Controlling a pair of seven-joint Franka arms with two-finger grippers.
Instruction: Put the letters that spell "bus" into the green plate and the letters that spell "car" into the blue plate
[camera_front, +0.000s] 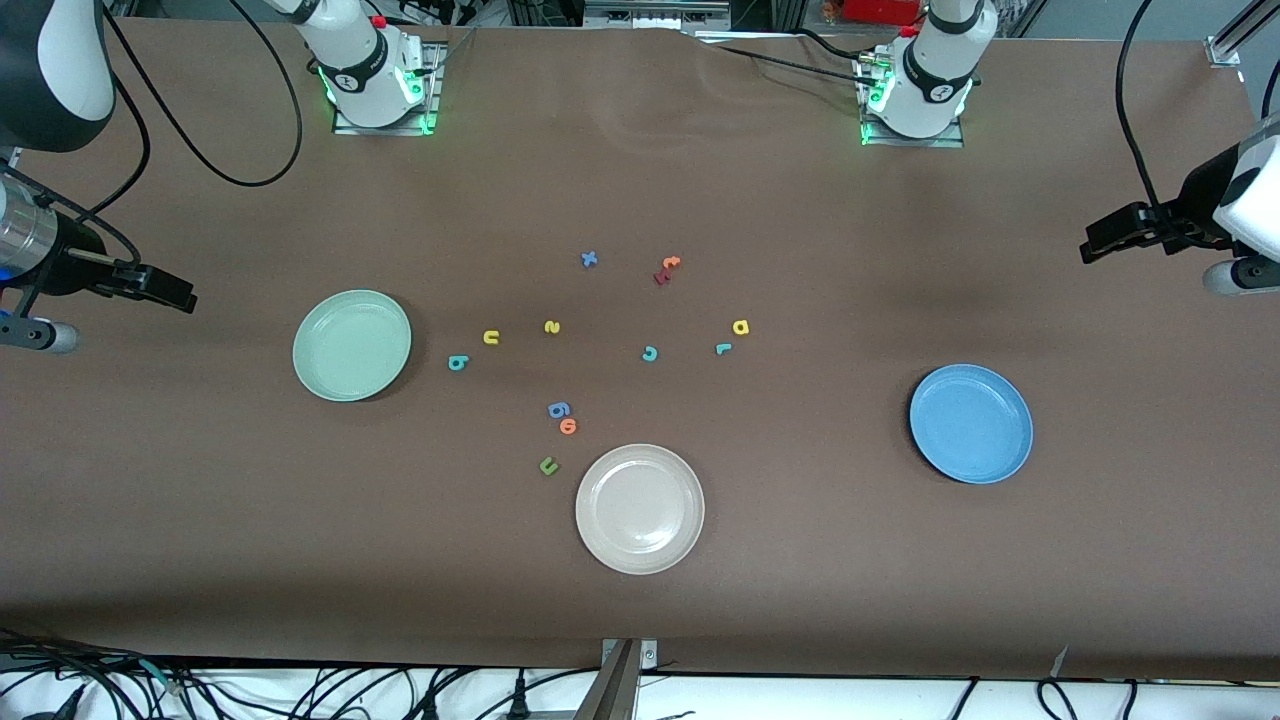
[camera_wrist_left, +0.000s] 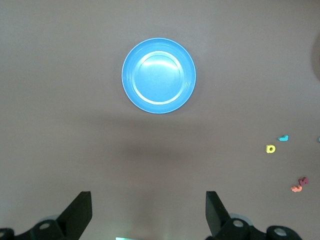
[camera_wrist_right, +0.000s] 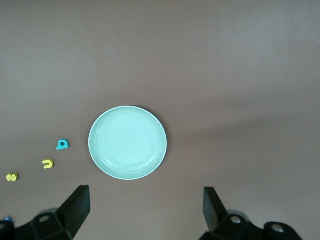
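Note:
The pale green plate (camera_front: 352, 345) lies toward the right arm's end, with the teal "b" (camera_front: 457, 363), yellow "u" (camera_front: 491, 337) and yellow "s" (camera_front: 552, 327) beside it on the table. The blue plate (camera_front: 971, 423) lies toward the left arm's end. The teal "c" (camera_front: 650, 353), teal "r" (camera_front: 724, 348) and yellow "a" (camera_front: 741, 327) lie mid-table. My right gripper (camera_front: 165, 288) hangs open and empty over the table's end beside the green plate (camera_wrist_right: 127, 142). My left gripper (camera_front: 1105, 240) hangs open and empty near the blue plate (camera_wrist_left: 159, 76).
A beige-white plate (camera_front: 640, 508) sits nearest the front camera. Beside it lie a green "u" (camera_front: 548, 465), an orange "o" (camera_front: 568, 427) and a blue "g" (camera_front: 559, 409). A blue "x" (camera_front: 589, 259) and an orange and dark red pair (camera_front: 667, 269) lie nearer the bases.

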